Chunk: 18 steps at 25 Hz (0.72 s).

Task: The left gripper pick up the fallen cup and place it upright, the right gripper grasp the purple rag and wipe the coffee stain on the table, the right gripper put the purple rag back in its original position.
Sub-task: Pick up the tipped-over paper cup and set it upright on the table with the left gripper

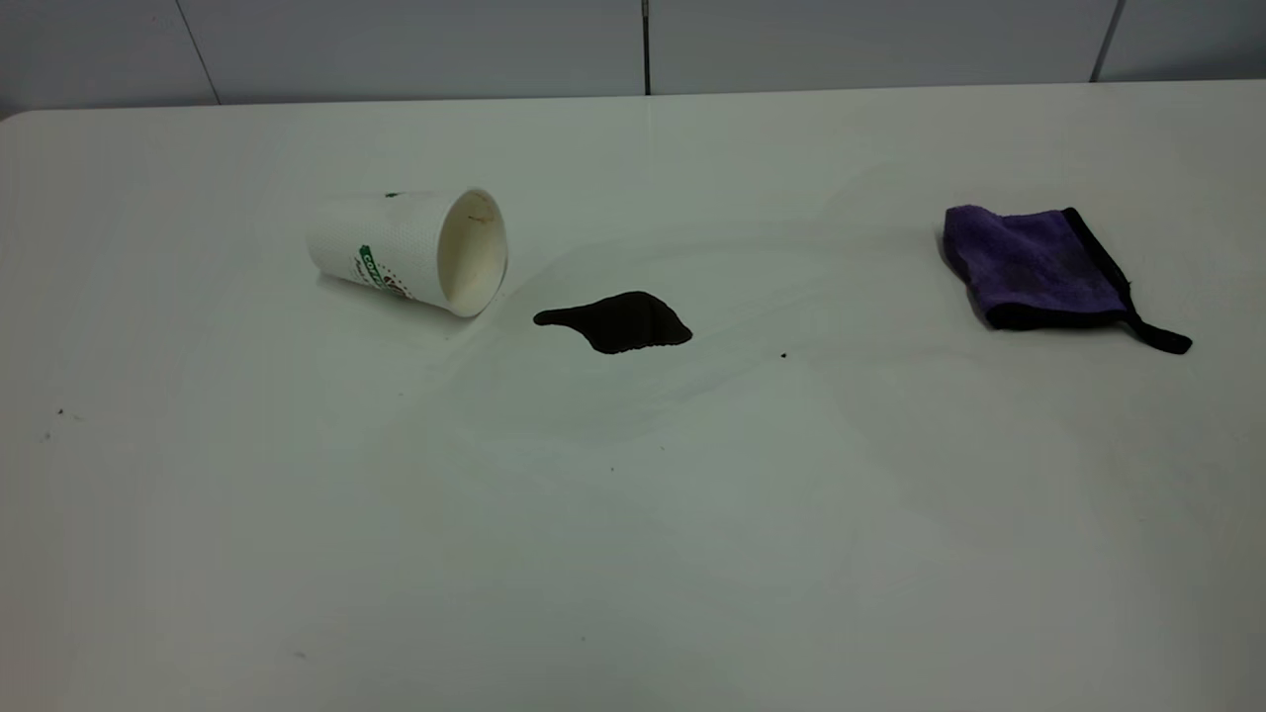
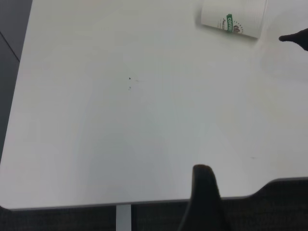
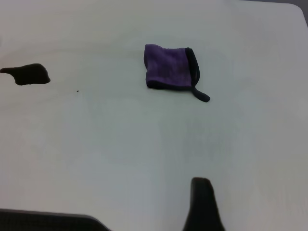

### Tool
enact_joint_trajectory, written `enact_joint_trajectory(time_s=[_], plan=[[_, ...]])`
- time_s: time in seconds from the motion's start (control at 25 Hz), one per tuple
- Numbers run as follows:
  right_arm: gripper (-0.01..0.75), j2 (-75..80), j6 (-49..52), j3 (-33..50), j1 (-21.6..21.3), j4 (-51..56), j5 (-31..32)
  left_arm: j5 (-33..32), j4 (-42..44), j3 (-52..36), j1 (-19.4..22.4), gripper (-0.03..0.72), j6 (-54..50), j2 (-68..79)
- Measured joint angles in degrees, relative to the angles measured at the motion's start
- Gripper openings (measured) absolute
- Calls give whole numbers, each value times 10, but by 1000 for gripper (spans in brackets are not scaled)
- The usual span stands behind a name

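The cup [image 1: 410, 252] lies on its side at the table's [image 1: 633, 554] left, its open mouth turned toward the coffee stain [image 1: 618, 321]. The purple rag [image 1: 1034, 267] lies flat at the right, its black strap tail [image 1: 1162, 339] pointing right. Neither arm shows in the exterior view. The left wrist view holds the cup [image 2: 234, 19] and the stain's tip [image 2: 296, 37] far off, with a black part of my left gripper [image 2: 204, 202] over the table's edge. The right wrist view holds the rag [image 3: 167, 73] and the stain [image 3: 28, 74], far from my right gripper [image 3: 202, 204].
Tiny dark specks lie right of the stain [image 1: 783, 354] and at the table's left [image 1: 59, 411]. Grey wall panels [image 1: 643, 44] stand behind the far edge. The table's rounded near corner and dark floor [image 2: 284, 207] show in the left wrist view.
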<state>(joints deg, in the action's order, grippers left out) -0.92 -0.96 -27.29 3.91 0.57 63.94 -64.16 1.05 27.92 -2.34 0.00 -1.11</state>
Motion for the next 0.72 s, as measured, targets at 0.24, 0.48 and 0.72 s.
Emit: enact_joint_trajectory(time_s=[0.24,0.48,0.72], plan=[[580,0,0,0,0,0,0,0,0,0,0,580,0,0],[580,0,0,0,0,0,0,31,29,31,0,580,0,74],[580,0,0,0,0,0,0,119,73,79,0,580,-14,288]])
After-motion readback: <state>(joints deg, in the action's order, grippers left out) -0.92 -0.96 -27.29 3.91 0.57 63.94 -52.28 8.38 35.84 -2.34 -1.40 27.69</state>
